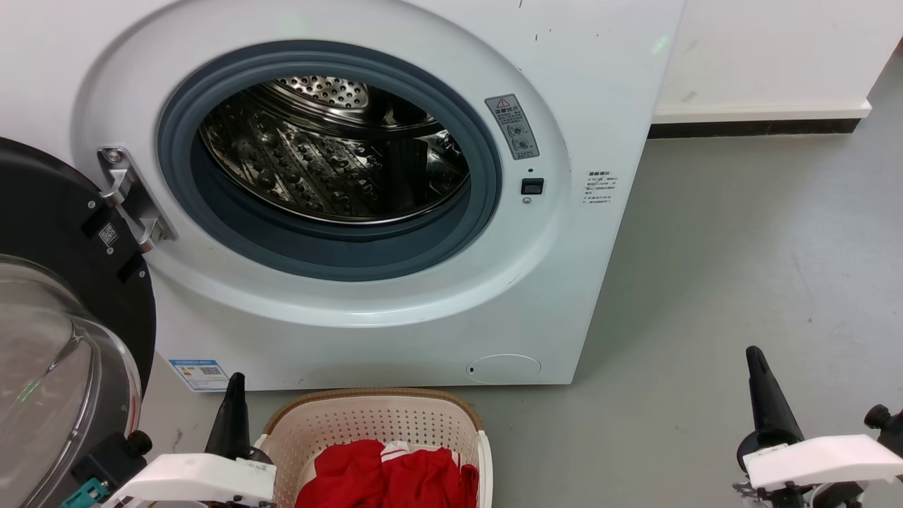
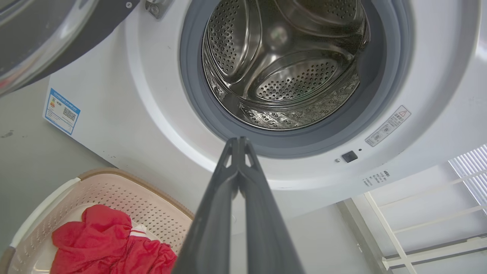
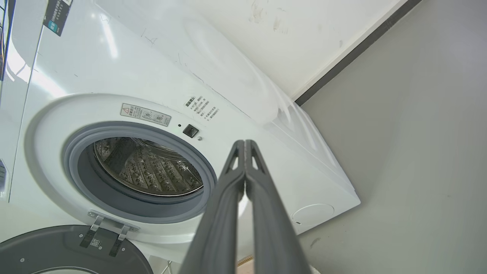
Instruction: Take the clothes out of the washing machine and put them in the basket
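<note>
The washing machine point(image 1: 395, 339) stands with its door point(image 1: 49, 212) swung open to the left, steel drum point(image 1: 331, 162) showing through the porthole point(image 1: 331, 255). Just near of it on the grey floor point(image 1: 741, 247) sits the basket point(image 1: 367, 396), the clothes point(image 1: 388, 480) heaped red inside. The left gripper point(image 2: 239, 141) hangs just left of the basket, fingers pressed together holding nothing; the right gripper point(image 3: 244, 142), well off to the right, has its fingers together too

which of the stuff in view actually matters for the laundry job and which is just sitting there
Part of the job:
washing machine
drum, no clothes seen inside
open door
basket
red clothes, lying in the basket

Just there:
blue label on the washer front
white rack
skirting board
</note>
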Robot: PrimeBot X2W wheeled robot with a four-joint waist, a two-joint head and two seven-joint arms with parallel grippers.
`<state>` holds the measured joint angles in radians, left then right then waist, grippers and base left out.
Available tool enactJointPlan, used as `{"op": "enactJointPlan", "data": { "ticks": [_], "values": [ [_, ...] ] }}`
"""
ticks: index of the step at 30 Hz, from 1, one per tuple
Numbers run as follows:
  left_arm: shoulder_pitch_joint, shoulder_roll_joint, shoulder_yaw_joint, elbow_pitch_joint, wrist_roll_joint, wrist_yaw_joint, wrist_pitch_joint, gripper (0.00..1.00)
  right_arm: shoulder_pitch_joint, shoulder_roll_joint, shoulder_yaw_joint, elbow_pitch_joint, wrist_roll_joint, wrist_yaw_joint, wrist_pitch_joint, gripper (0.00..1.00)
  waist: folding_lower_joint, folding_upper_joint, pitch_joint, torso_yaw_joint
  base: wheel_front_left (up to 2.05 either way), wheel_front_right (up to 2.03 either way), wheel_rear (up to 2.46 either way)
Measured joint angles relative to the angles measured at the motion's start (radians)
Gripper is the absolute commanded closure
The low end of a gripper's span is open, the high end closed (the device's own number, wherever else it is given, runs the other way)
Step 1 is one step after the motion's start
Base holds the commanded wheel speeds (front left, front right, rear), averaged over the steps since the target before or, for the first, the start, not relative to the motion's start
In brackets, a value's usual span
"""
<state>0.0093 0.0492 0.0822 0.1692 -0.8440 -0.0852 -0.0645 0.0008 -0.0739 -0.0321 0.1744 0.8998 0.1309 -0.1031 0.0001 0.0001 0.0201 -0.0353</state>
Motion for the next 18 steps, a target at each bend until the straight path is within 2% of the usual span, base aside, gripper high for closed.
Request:
{"op": "enactJointPlan", "data": {
  "ticks": [4,5,18],
  "values": [
    [-0.011,0.0,0.002,0.005,-0.053,-0.003,0.011,1.0,-0.002,-0.001,-0.002,0.005,0.053,0.0,0.014,1.0,0.0,0.0,-0.001,0.002,0.0,0.0,0.0],
    [-0.016,0.0,0.005,0.012,-0.102,-0.004,0.024,1.0,-0.011,-0.002,-0.004,0.01,0.102,0.0,0.025,1.0,0.0,0.0,-0.002,0.004,0.0,0.0,0.0],
    [-0.036,0.0,0.012,0.027,-0.256,-0.013,0.059,1.0,-0.029,-0.003,-0.011,0.023,0.25,0.0,0.06,1.0,0.0,0.0,-0.004,0.009,0.0,0.0,0.0]
  ]
}}
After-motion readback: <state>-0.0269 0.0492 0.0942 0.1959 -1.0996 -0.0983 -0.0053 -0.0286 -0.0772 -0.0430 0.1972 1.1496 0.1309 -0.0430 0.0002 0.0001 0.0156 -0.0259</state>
